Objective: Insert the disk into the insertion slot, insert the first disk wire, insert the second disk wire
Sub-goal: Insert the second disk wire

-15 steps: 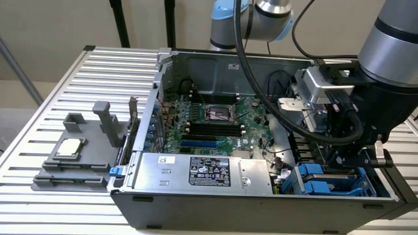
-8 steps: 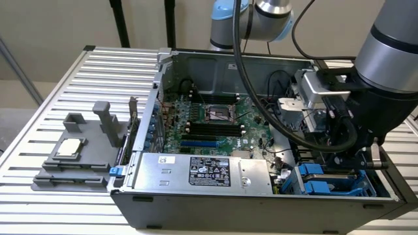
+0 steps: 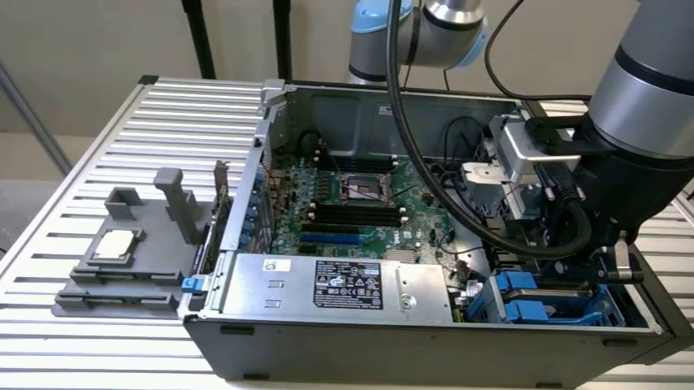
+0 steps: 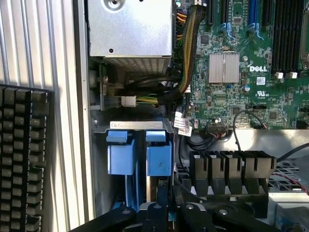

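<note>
1. Disk (image 4: 158,157): it stands on edge in the drive cage, and what shows most of it is the bright blue carrier nearer the circuit board (image 4: 231,72). Its metal edge shows between the blue tabs. A second blue carrier (image 4: 120,159) sits just beside it, on the side towards the case wall.
2. Slot (image 4: 140,125): the grey metal cage with blue fittings lies in the corner of the computer case, next to the silver power box (image 3: 336,284) in the exterior view.
3. Gripper (image 4: 161,210): its jaws are pressed together and it hangs low over the cage, right at the near end of the disk's carrier. I cannot tell whether the tips pinch the carrier's edge or only bear on it.
4. Step in hand, as I judge it: the first one, seating the disk in its bay. The carrier looks well down in the cage, so this step seems close to finished.
5. Wires: a bundle with a white plug (image 4: 128,101) lies beyond the cage, and black leads (image 4: 198,142) curl beside it. Neither looks joined to the disk.
6. What the work calls for now: force kept straight along the bay, the carrier held square to its blue guides, and the leads beside the cage kept clear of the fingers.
</note>
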